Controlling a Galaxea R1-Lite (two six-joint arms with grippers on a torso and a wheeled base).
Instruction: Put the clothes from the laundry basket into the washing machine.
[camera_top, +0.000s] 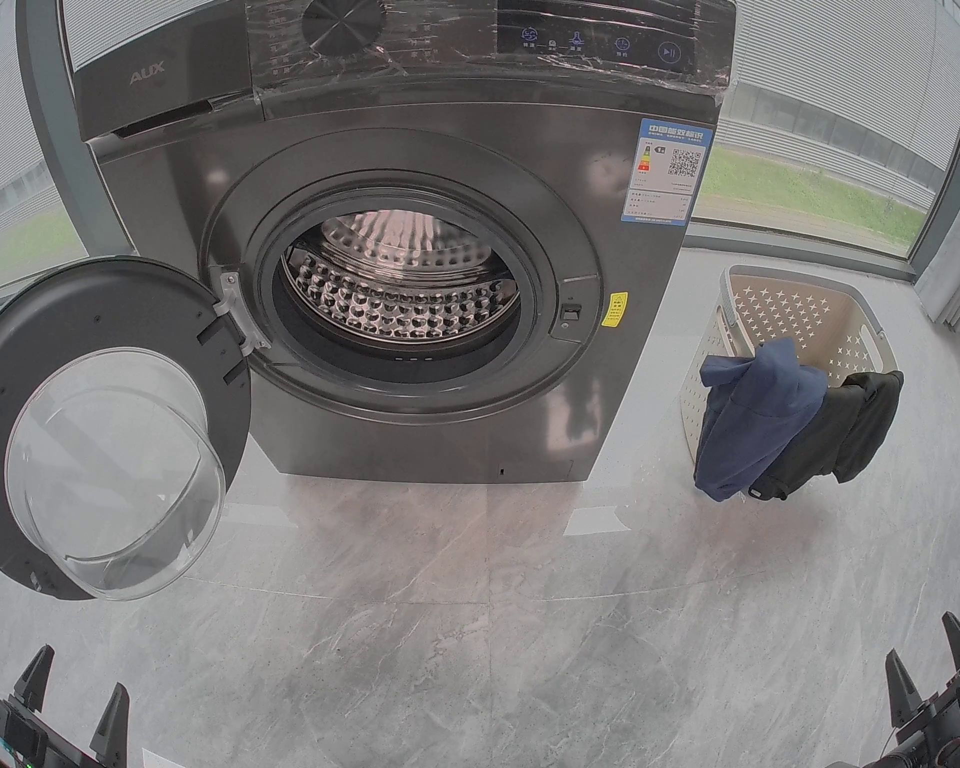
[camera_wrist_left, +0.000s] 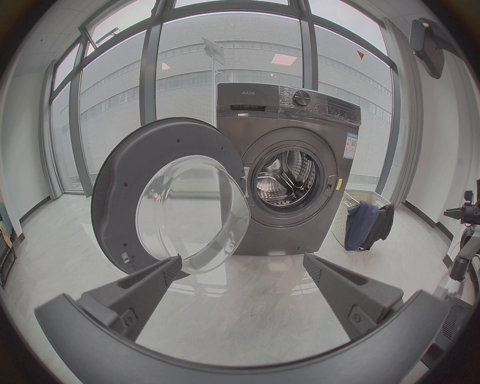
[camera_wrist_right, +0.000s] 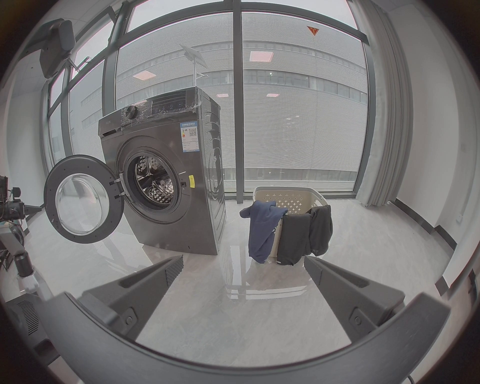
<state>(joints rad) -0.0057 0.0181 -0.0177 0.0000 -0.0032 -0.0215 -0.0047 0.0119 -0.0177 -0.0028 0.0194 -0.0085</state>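
A grey washing machine stands ahead with its round door swung open to the left and a bare metal drum. To its right sits a cream laundry basket. A blue garment and a black garment hang over its front rim. My left gripper is low at the near left, open and holding nothing. My right gripper is low at the near right, open too, well short of the basket. The wrist views show the left gripper and the right gripper with their jaws apart.
Pale marble floor lies between me and the machine. The open door juts out on the left at about drum height. Tall windows run behind the machine, with a curtain and a white wall to the right of the basket.
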